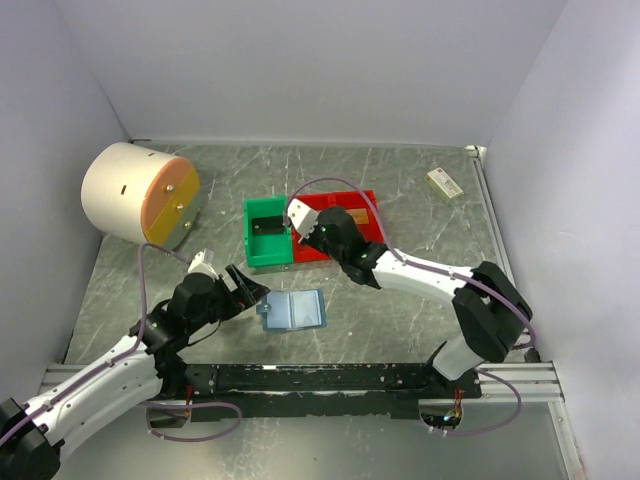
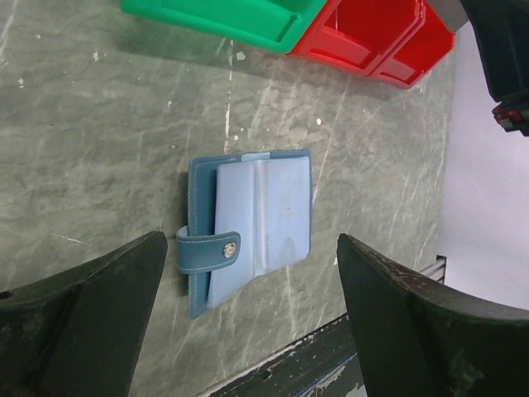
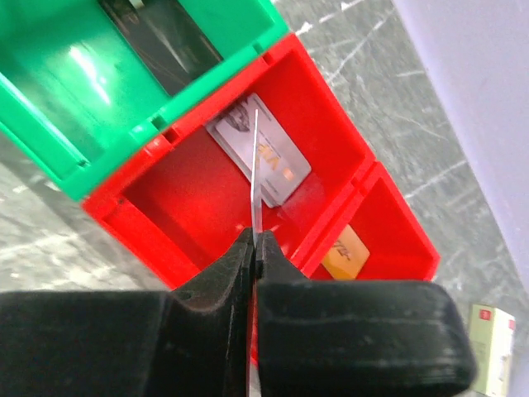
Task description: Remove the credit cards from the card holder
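Right wrist view: the right end effector (image 3: pixel 256 246) pinches a thin card (image 3: pixel 254 161) over the red bin (image 3: pixel 165 190). The left end effector (image 2: pixel 250 248) is spread apart above the blue card holder (image 2: pixel 256 217), mid-frame on the surface (image 2: pixel 99 124).

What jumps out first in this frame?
The right gripper pinches a credit card edge-on over the red bin, where another card lies flat. Nearer the arms, the blue card holder lies open on the table, the open left gripper close beside it.
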You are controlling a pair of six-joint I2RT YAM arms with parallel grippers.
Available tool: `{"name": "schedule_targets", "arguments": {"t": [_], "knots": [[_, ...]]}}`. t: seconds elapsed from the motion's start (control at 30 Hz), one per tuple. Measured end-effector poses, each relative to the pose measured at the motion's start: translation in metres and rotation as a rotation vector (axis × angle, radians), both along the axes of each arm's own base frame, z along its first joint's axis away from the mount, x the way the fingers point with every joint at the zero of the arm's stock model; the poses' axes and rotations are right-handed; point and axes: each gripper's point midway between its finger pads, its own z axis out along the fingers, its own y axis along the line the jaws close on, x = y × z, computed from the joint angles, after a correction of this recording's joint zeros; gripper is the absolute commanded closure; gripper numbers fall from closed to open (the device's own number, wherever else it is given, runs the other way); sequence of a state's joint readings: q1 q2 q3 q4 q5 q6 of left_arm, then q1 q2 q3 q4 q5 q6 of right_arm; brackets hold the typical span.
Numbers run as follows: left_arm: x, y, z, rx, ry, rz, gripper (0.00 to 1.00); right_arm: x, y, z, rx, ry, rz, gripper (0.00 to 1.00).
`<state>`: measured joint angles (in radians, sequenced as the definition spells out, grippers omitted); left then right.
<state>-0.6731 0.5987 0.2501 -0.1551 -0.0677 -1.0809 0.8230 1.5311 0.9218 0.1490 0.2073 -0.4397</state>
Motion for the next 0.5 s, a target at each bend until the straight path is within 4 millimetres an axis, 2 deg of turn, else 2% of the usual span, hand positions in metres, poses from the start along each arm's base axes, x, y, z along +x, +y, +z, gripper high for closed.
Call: {"name": "schedule_targets", "arguments": {"t": [0.13,0.27,0.5], "knots": [[-0.001,0.003,-0.004,0.015,0.012,0.006,0.04,0.012,-0.007,-0.016,-0.107,-0.024,0.004,1.00],[-0.001,0.005,-0.008,0.038,0.021,0.010,0.04,0.020,-0.010,-0.030,-0.138,0.001,0.034,1.00],[0.002,0.004,-0.012,0.085,0.048,0.000,0.05,0.051,-0.010,-0.026,-0.176,-0.036,0.042,1.00]]}}
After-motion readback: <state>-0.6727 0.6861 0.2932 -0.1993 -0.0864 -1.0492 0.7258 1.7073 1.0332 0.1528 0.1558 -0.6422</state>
